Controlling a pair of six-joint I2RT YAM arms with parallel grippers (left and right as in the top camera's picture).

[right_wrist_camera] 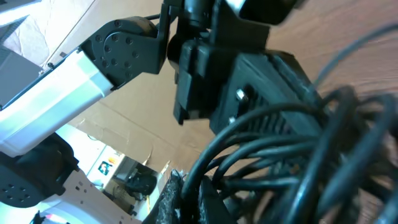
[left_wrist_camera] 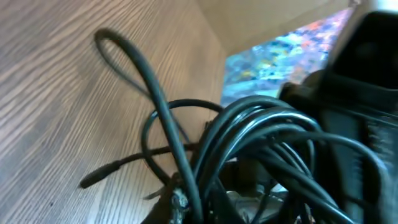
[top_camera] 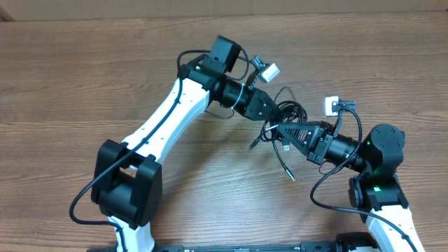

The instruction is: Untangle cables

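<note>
The cables (top_camera: 288, 113) are a bunch of thin black cords held up between both arms at the middle of the table. My left gripper (top_camera: 274, 112) comes in from the upper left and is shut on the bunch. My right gripper (top_camera: 281, 131) meets it from the lower right, shut on the same cables. One loose cord end (top_camera: 289, 173) hangs down toward the front. In the left wrist view, cables (left_wrist_camera: 261, 137) fill the space before my left gripper (left_wrist_camera: 193, 208), with a loop (left_wrist_camera: 127, 59) and a plug end (left_wrist_camera: 96, 179) hanging above the wood. In the right wrist view, cords (right_wrist_camera: 292, 168) run through my right gripper (right_wrist_camera: 189, 196).
The wooden table (top_camera: 84, 84) stretches wide to the left and behind the arms. The two arms' thick wires with white connectors (top_camera: 269, 70) (top_camera: 332, 105) arch above the grippers. The left arm's black wrist (right_wrist_camera: 249, 74) sits very close to my right gripper.
</note>
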